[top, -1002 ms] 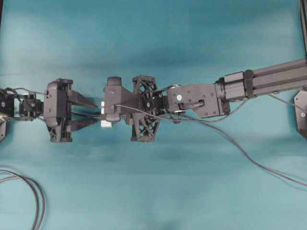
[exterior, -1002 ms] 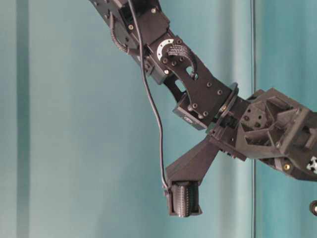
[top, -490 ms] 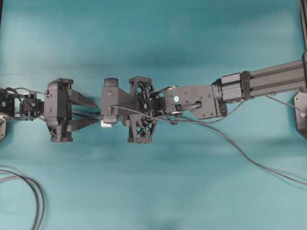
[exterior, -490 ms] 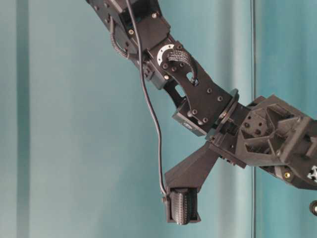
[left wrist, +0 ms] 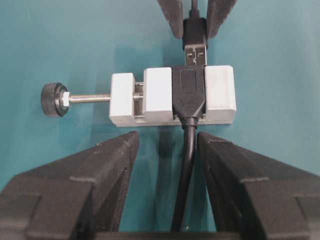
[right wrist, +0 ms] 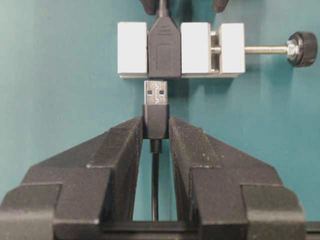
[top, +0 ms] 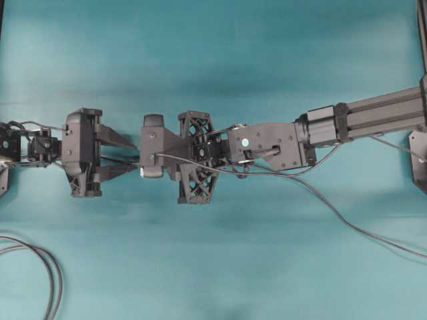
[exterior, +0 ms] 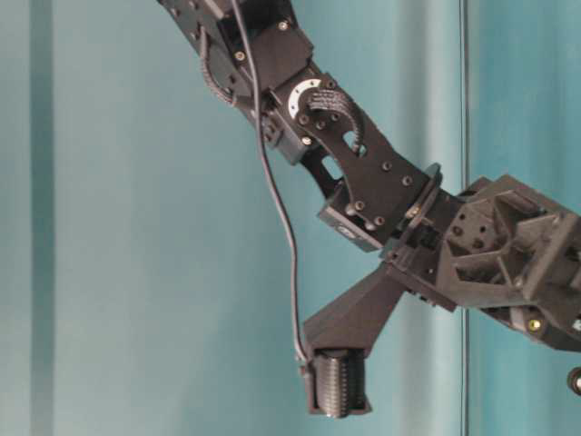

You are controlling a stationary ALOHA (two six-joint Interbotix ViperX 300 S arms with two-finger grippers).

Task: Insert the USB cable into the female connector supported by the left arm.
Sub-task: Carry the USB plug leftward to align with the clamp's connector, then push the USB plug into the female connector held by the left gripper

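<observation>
Across the middle of the overhead frame the right arm (top: 360,120) has crept leftward over the past second, carrying the right gripper (top: 148,148) closer to the left gripper (top: 127,157), which has not budged. In the right wrist view the right gripper's fingers (right wrist: 117,150) pinch the plug of the USB cable (right wrist: 156,115), its silver tip just short of the female connector (right wrist: 163,50) at top centre but not quite lined up with its dark socket. In the left wrist view the connector's white block (left wrist: 172,97) sits mid-frame beyond the left fingers (left wrist: 100,170), which stand partly apart astride its cable; whether they press anything cannot be told. Insertion looks imminent, not yet made.
</observation>
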